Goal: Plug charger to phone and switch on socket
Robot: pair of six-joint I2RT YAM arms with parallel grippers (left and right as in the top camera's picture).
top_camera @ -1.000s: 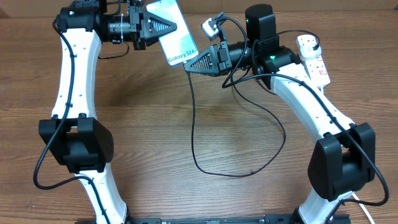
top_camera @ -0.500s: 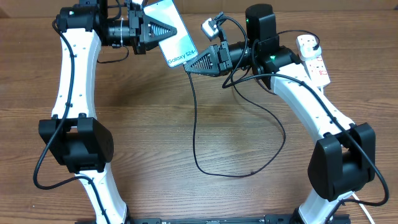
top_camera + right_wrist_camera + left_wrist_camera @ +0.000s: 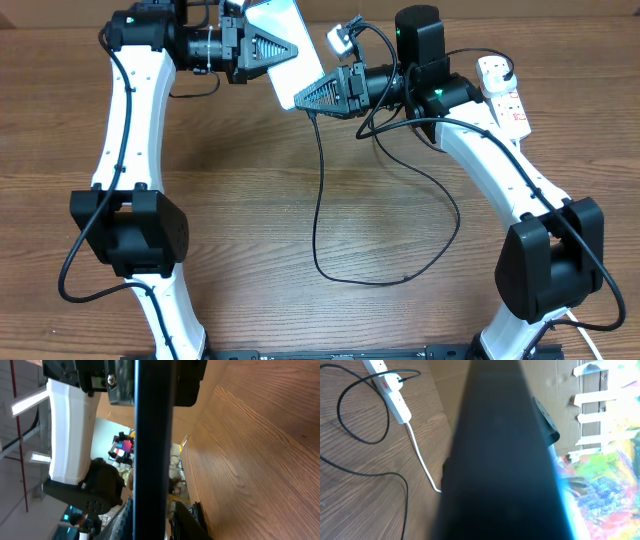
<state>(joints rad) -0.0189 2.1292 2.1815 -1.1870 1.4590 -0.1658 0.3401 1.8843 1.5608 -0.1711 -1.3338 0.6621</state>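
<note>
A: What is hidden?
B: The connector tip cannot be seen. The phone's [image 3: 297,78] lower short edge is covered by the right gripper [image 3: 310,98]. Both wrist views are partly blocked by the phone's dark edge.
A: Phone axis?
B: It is held off the table [image 3: 230,200], well left of the socket [image 3: 505,95]. The long axis is slanted, lower end toward the socket. It is clamped by the left gripper [image 3: 290,48].
A: Right gripper?
B: Opening at the charger [image 3: 318,200] end. The cable is looped on the table left of the socket.

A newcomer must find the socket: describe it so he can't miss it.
On the wooden table, go to the far right side, beside the right arm. The socket lies there: the only white block with red switch marks, a black plug in it.
</note>
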